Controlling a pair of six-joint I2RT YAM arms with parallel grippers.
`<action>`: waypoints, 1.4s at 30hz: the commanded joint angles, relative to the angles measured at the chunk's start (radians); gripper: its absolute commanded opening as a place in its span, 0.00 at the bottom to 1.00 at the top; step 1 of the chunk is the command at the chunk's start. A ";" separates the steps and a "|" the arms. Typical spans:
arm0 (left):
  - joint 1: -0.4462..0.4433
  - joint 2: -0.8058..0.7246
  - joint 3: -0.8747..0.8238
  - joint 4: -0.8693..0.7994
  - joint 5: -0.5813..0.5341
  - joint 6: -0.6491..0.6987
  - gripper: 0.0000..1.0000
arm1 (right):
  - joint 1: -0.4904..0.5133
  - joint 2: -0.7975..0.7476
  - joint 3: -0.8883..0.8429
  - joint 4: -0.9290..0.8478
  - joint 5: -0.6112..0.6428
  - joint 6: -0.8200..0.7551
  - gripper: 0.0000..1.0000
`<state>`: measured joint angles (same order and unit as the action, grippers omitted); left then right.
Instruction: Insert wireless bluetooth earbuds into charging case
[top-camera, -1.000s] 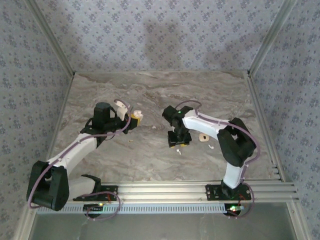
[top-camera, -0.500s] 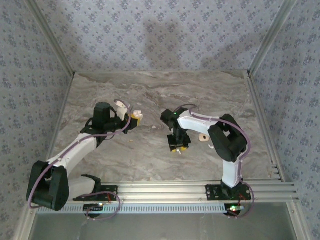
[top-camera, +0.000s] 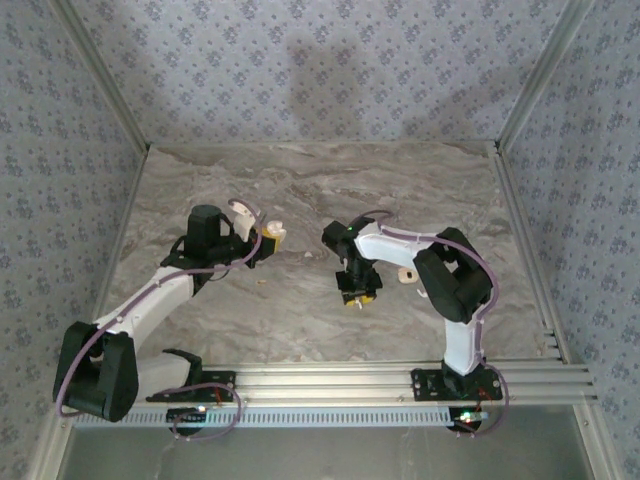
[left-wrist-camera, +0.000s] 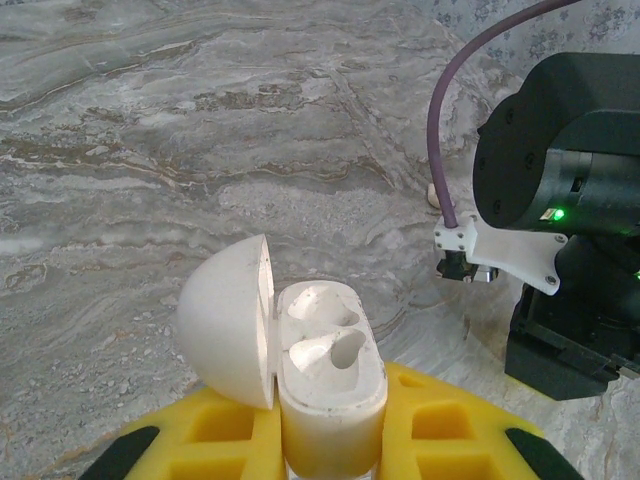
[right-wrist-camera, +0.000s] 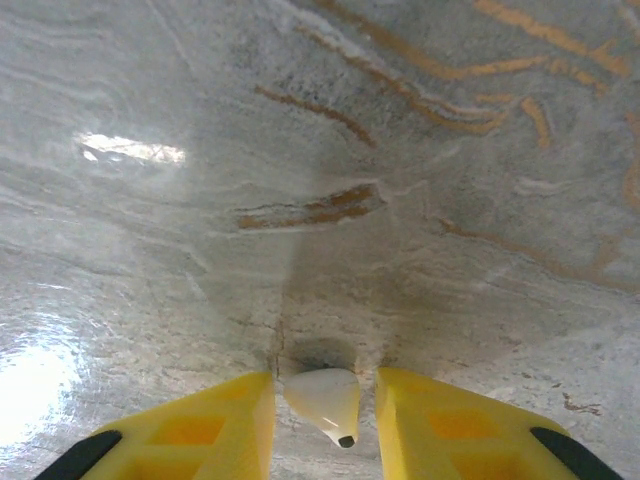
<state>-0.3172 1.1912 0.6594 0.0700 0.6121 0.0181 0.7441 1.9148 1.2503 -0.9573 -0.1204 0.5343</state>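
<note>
earbud (right-wrist-camera: 322, 398): right of charging case (left-wrist-camera: 330, 385), between released right claw (right-wrist-camera: 325, 385) fingers
left claw (left-wrist-camera: 335, 445): clenched on charging case

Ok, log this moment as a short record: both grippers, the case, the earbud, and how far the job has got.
left gripper: shut on the charging case
charging case: lid swung open to the left in the left wrist view; both wells empty
right gripper: open, down at the table, fingers on either side of an earbud
earbud: lying on the table, a slight gap to each finger, not yet gripped
progress: no earbud in the case yet
</note>
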 joint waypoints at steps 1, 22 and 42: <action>-0.007 -0.021 0.026 -0.012 0.006 0.014 0.19 | -0.002 0.009 -0.026 -0.003 -0.004 0.019 0.32; -0.040 -0.003 0.022 -0.001 0.015 0.026 0.18 | -0.014 -0.163 -0.161 0.151 0.071 0.071 0.23; -0.168 0.147 0.052 0.113 0.107 0.091 0.18 | -0.170 -0.632 -0.477 0.608 0.044 -0.028 0.23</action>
<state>-0.4747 1.3201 0.6712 0.1436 0.6662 0.0681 0.5930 1.3289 0.7853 -0.4202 -0.0612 0.5667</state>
